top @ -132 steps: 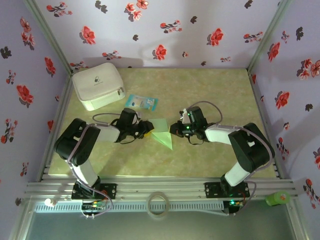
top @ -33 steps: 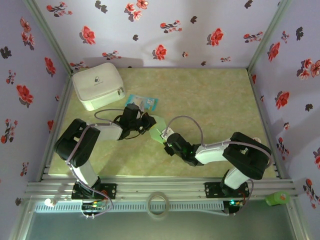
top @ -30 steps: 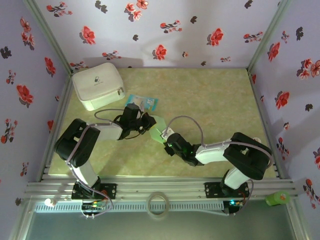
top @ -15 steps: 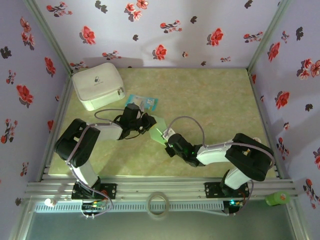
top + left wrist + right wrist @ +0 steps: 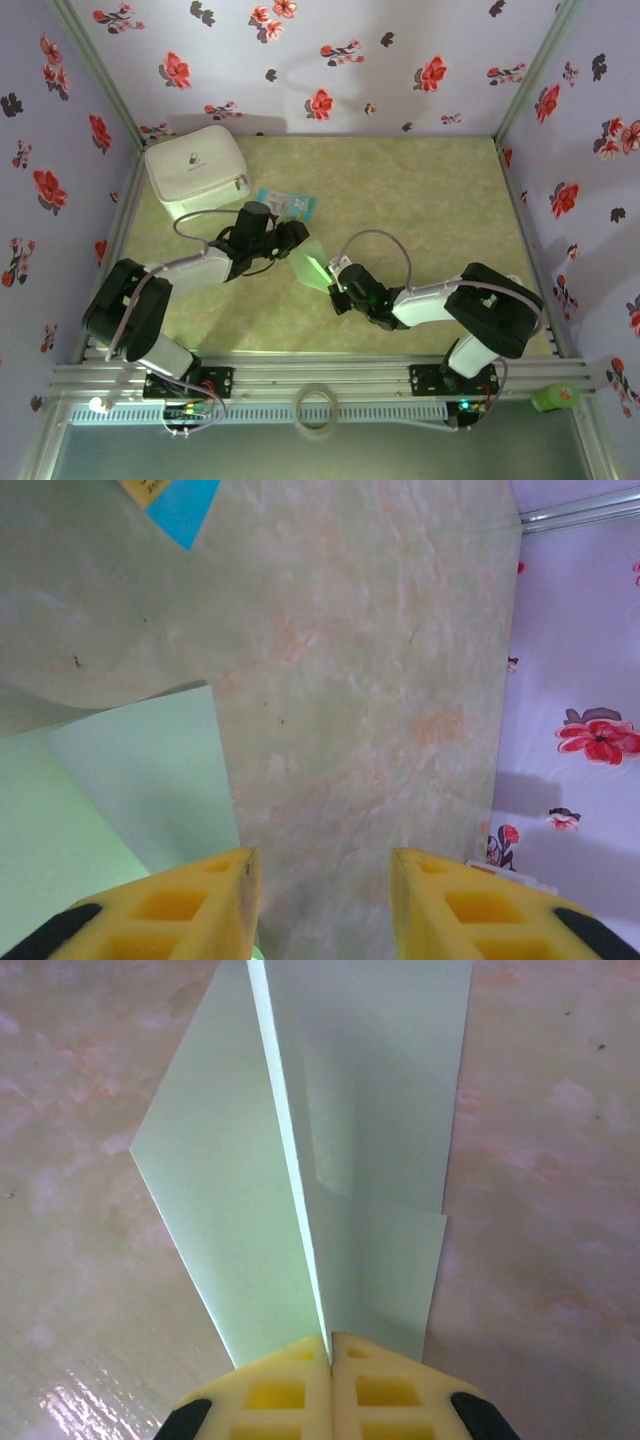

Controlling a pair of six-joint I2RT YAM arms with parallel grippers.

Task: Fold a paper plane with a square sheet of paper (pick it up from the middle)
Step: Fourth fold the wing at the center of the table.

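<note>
The square sheet of paper, folded into a slim pale green paper plane (image 5: 312, 262) with a centre crease, lies mid-table between my two grippers. In the right wrist view the paper plane (image 5: 250, 1160) fans out ahead with its raised crease running into my right gripper (image 5: 330, 1345), which is shut on that crease. From above, the right gripper (image 5: 336, 282) sits at the paper's near right end. My left gripper (image 5: 297, 240) hovers at the paper's far left edge. Its yellow fingers (image 5: 180, 910) stand apart over bare table, the paper (image 5: 140, 770) lying just left of them.
A white zipped pouch (image 5: 197, 170) stands at the back left. A small blue-and-white packet (image 5: 285, 205) lies just behind the left gripper, its corner (image 5: 180, 505) visible in the left wrist view. Flowered walls close in the table (image 5: 440, 200) on three sides.
The left gripper has opened, let go of the paper and drawn back a little towards the far left. The right gripper has finished closing on the crease, after moving down and towards the near side.
</note>
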